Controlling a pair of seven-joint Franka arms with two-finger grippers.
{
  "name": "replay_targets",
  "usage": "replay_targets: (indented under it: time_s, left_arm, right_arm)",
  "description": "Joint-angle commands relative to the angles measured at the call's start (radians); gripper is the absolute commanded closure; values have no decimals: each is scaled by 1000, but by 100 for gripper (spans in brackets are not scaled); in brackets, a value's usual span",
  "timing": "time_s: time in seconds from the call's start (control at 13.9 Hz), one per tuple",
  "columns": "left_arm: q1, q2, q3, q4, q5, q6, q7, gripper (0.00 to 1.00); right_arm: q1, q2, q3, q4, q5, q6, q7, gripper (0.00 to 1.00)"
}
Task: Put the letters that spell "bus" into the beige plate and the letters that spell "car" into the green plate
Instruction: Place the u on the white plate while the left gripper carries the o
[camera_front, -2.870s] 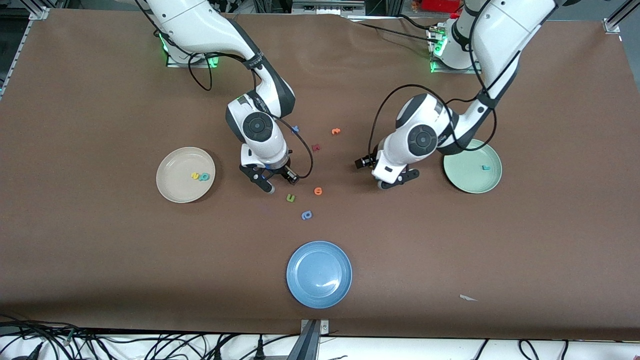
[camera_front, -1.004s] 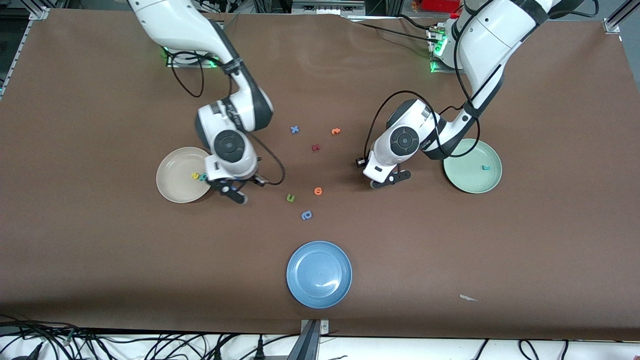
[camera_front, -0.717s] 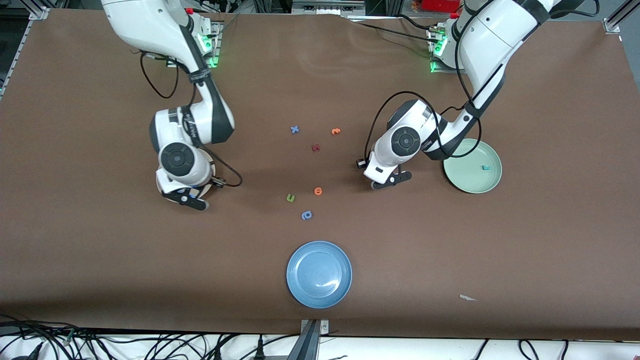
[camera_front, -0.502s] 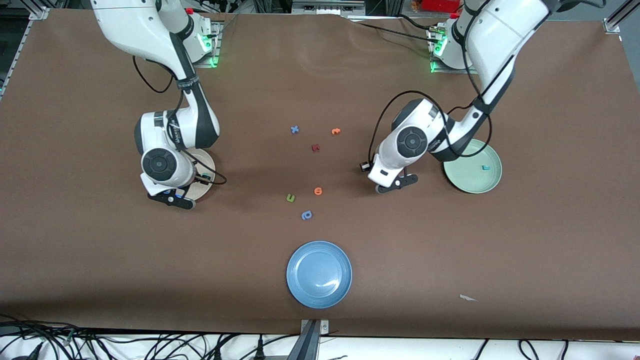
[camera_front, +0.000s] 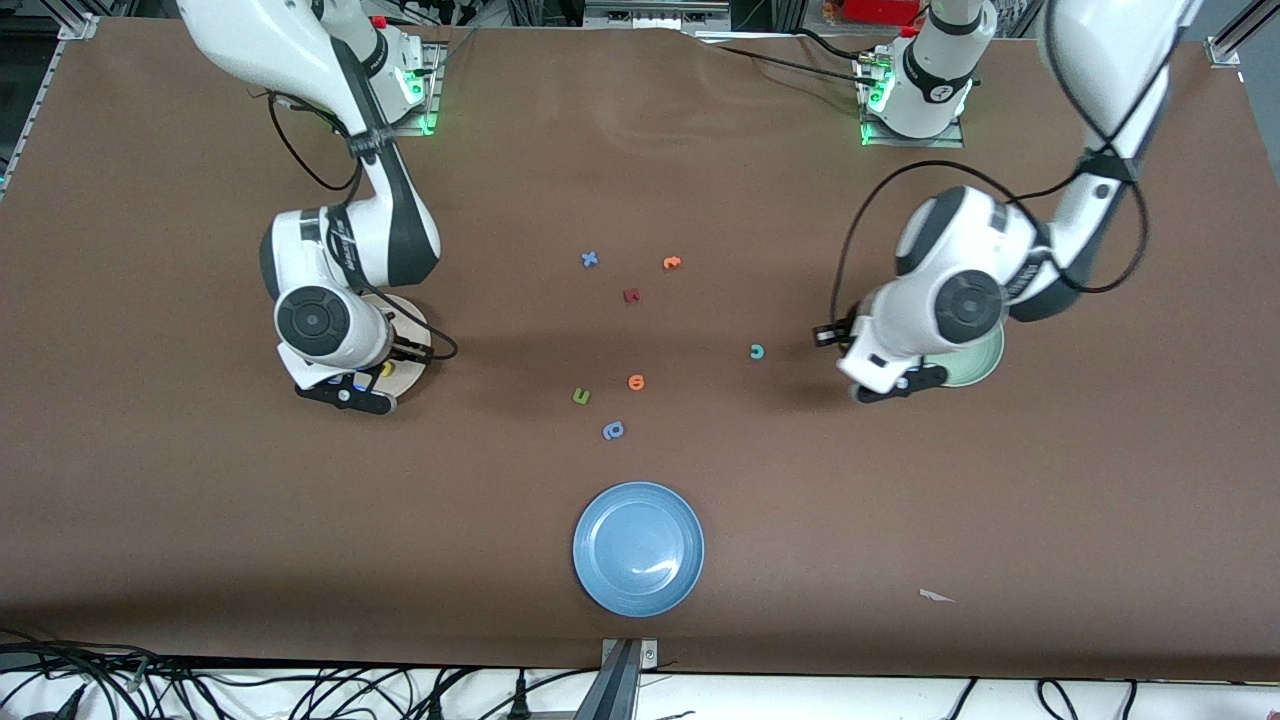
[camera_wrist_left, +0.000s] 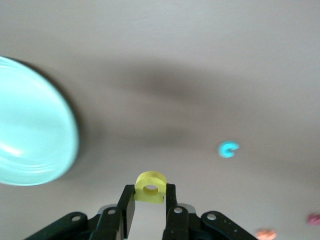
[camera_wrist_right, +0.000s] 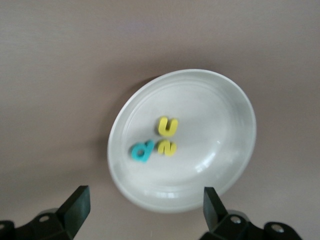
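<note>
Every position below is being given relative to the blue plate, which is lying on the tabletop nearest the front camera.

1. The beige plate is lying farther from the camera than the blue plate, toward the right arm's end. The right claw is being held over it with its fingers spread wide and nothing between them. In the right wrist view the teal "b", the yellow "u" and the yellow "s" are being shown inside this plate, close together. "Bus" is being judged complete.

2. Six spare letters are lying farther from the camera than the blue plate, roughly in line with it. They are being left alone.

3. The teal "c" is lying flat on the tabletop, farther than the blue plate and toward the left arm's end. It is not yet in a plate.

4. The left claw is being kept clenched on the yellow "a", just beside the rim of the green plate, which is lying farther toward the left arm's end. The "r" is not being shown.

Handling: the foam letters are being judged light, soft and easily squashed. The "c" is best taken across its outer edges with light pressure. Clinging to a pad on release is to be expected.
</note>
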Motion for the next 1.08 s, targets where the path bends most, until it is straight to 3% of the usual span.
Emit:
replay_targets:
  time_s: [0.0,0.22,0.36,0.65,0.72,0.86,0.93,1.0]
  left_arm:
    - [125,-13,-13,-22,-25,-93,189,85]
    - [260,2,-5,-65,-8,-135,365,85]
    - [320,42,-5,-80,87,-135,404,84]
    - [334,115,-4,-100,122,-97,404,83]
    - [334,119,-4,-121,122,-59,402,79]
    - [334,125,-4,-152,122,-2,398,73]
    - [335,125,-4,-155,122,1,398,63]
    - [335,116,-4,-154,122,0,396,38]
  right_arm:
    - [-5,-44,7,121,19,-220,-99,0]
    - [-16,-46,-12,311,13,-380,-147,0]
    - [-17,-54,-51,392,14,-417,-200,0]
    - [-77,-145,-53,434,86,-399,-213,0]
    - [-127,-181,-21,402,89,-402,-231,0]
    - [-229,-216,109,352,30,-390,-294,0]
    - [-302,-241,169,326,-8,-375,-303,0]
    - [-363,-262,244,290,-27,-333,-303,0]
